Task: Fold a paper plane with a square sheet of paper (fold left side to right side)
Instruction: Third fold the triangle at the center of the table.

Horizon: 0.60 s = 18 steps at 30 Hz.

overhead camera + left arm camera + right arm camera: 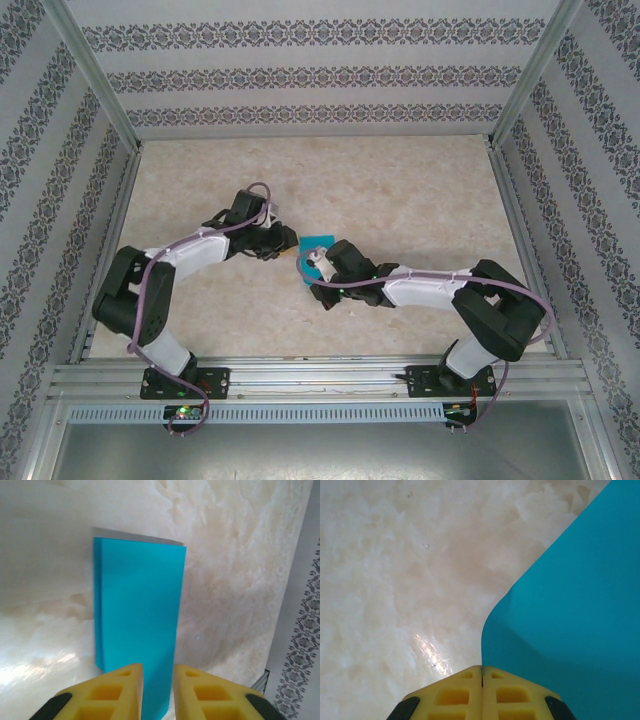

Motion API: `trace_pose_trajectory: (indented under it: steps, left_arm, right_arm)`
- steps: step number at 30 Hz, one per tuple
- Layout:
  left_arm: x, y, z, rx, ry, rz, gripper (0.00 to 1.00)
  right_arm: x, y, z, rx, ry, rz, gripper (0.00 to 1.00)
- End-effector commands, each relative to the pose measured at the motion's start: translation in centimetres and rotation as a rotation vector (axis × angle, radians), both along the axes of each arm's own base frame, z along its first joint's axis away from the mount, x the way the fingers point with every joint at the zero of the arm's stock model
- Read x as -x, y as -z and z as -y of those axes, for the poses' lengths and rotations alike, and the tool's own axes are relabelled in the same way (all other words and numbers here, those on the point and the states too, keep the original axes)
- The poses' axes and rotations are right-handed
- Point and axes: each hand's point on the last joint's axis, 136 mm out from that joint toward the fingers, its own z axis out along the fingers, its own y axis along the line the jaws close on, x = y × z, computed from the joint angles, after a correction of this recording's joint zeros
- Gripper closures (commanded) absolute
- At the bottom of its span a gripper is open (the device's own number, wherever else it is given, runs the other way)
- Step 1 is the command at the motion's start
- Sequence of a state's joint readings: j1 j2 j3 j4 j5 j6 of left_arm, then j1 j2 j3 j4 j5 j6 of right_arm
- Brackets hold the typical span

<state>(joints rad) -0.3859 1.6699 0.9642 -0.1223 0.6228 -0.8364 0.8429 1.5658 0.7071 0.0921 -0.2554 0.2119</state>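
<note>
Jaws of left arm [195, 250] narrowly apart, of right arm [430, 288] flush together.

We're looking down on a marbled beige tabletop [420, 190], and there's glare on it, a bright patch [432, 655] shining off the surface close up. Around it we've got walls [320, 75] papered white with bands of dark floral pattern, left, back and right. Slanting aluminium posts [95, 75] mark the corners, and a slotted aluminium rail [320, 378] runs along the near edge.
</note>
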Motion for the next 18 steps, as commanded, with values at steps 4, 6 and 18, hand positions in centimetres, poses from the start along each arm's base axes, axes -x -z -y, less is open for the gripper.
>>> trace_pose_trajectory:
  steps: [4, 6, 18]
  left_arm:
    - [-0.3, 1.8, 4.1, 0.035, 0.161, -0.034, 0.84]
    - [-0.7, 2.9, 4.4, 0.026, 0.166, -0.049, 0.85]
    - [-0.2, 8.1, 3.1, -0.102, 0.172, -0.137, 0.91]
  right_arm:
    - [0.5, -0.4, -0.9, -0.084, -0.019, -0.072, 1.0]
    - [0.4, -0.2, -0.8, -0.083, -0.016, -0.082, 1.0]
    - [0.1, 0.3, -0.5, -0.109, 0.003, -0.158, 1.0]
